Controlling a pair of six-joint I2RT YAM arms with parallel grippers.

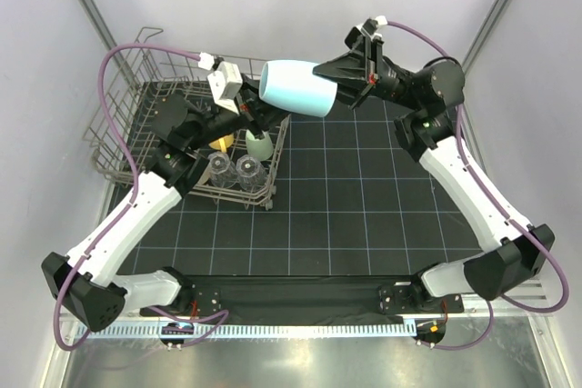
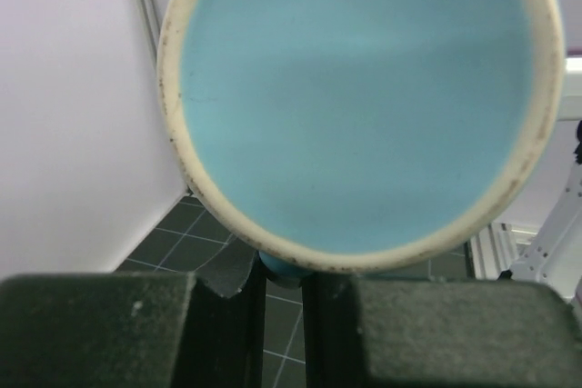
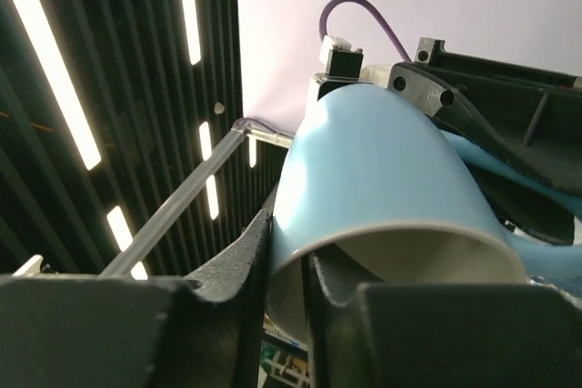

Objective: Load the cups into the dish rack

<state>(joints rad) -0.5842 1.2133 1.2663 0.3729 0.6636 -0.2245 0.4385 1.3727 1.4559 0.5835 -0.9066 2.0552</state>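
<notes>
The light-blue glazed ceramic mug (image 1: 296, 88), with a speckled cream ring on its base, hangs sideways above the right edge of the grey wire dish rack (image 1: 114, 120). The right gripper (image 3: 289, 261) pinches its rim wall. The left gripper (image 2: 284, 283) is clamped on a blue part below its base.

The tabletop (image 1: 364, 188) is covered by a black mat ruled with a pale grid. The dish rack (image 1: 111, 120), a grey wire basket, stands on its far left part. The left arm base (image 1: 195, 302) and right arm base (image 1: 400, 299) sit at the near edge, well apart.
</notes>
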